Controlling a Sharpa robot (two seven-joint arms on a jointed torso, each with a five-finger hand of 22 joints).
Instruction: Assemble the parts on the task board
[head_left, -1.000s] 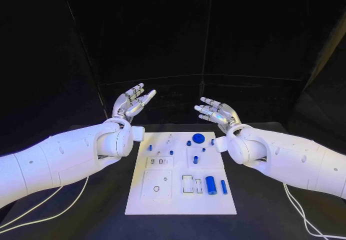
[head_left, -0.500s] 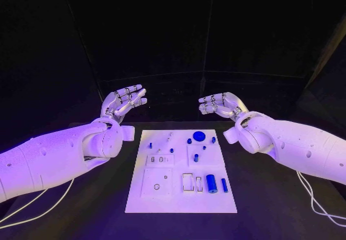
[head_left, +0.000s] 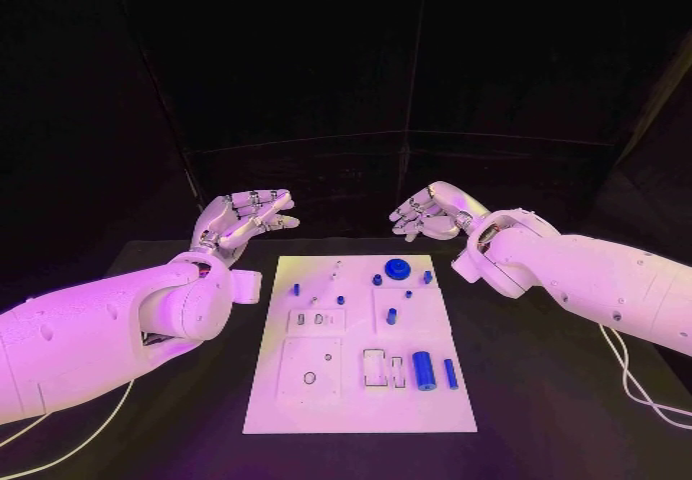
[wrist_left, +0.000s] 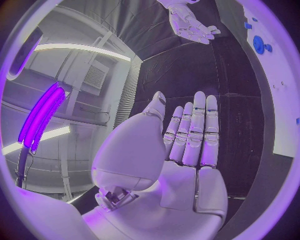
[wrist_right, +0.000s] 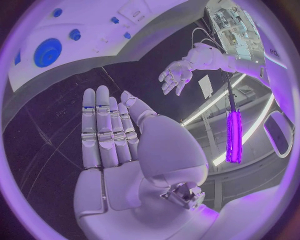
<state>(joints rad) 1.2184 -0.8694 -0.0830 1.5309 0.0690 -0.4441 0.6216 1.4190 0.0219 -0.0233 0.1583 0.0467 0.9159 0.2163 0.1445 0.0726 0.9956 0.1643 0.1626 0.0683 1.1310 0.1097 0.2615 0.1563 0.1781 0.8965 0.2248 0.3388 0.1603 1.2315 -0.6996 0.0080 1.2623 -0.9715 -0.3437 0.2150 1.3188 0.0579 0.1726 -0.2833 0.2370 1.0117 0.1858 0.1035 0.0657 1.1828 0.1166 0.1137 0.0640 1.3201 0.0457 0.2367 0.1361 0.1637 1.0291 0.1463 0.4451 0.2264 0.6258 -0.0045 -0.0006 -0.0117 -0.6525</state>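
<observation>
The white task board (head_left: 296, 405) lies flat in the middle of the black table. On it sit blue parts: a round disc (head_left: 397, 267) near the far edge, a thick cylinder (head_left: 423, 370), a thin rod (head_left: 450, 373) beside it, and several small pegs such as one mid-board (head_left: 391, 316). My left hand (head_left: 245, 218) hovers above the table beyond the board's far left corner, holding nothing. My right hand (head_left: 428, 215) hangs beyond the far right corner, also holding nothing. The left wrist view shows my left hand (wrist_left: 187, 155) with straight fingers; the right wrist view shows my right hand (wrist_right: 112, 135) likewise.
Black table (head_left: 548, 400) surrounds the board on both sides, with dark curtain behind. White cables (head_left: 635, 395) trail on the table at the right. The right wrist view catches the board's rim (wrist_right: 125, 52) and the blue disc (wrist_right: 47, 52).
Both hands have tipped their fingers forward and downward. The left hand has drifted slightly left. The parts on the board have not moved.
</observation>
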